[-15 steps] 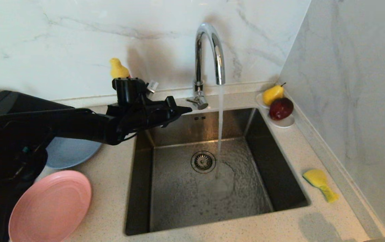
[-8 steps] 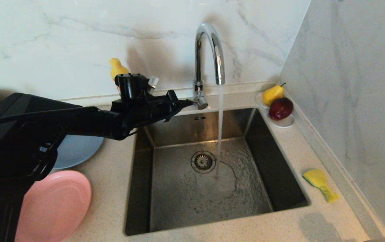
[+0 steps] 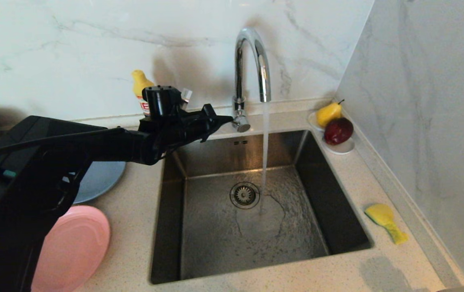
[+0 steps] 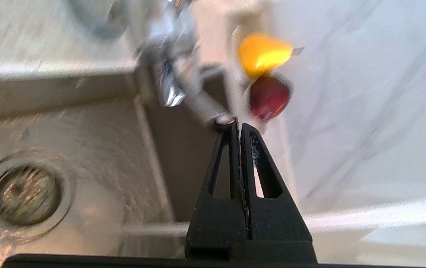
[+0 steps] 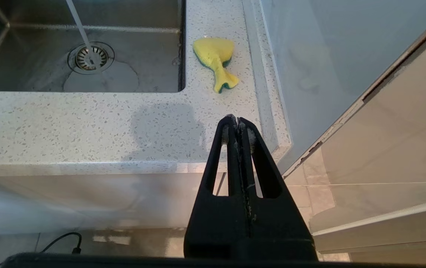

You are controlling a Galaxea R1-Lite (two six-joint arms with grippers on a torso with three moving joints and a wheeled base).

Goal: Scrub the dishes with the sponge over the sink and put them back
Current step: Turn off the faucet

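My left gripper (image 3: 228, 119) is shut and empty, its tip against the end of the tap's lever handle (image 3: 241, 123) at the back rim of the sink (image 3: 167, 227). In the left wrist view the shut fingertips (image 4: 238, 124) meet that handle (image 4: 205, 108). Water runs from the chrome tap (image 3: 252, 56) into the basin. The yellow sponge (image 3: 386, 221) lies on the counter to the right of the sink. A salmon-pink plate (image 3: 74, 247) and a grey-blue plate (image 3: 100, 178) lie left of the sink, partly behind my left arm. My right gripper (image 5: 237, 120) is shut and empty, low before the counter's front edge, short of the sponge (image 5: 215, 59).
A small white dish (image 3: 339, 148) with a yellow pear and a red apple sits at the sink's back right corner. A yellow-capped bottle (image 3: 140, 87) stands behind my left wrist by the wall. A marble wall closes off the right side.
My left arm has reached further toward the back right, and its shut tip has come up to the tap's lever handle. The water keeps running. The sponge has not moved.
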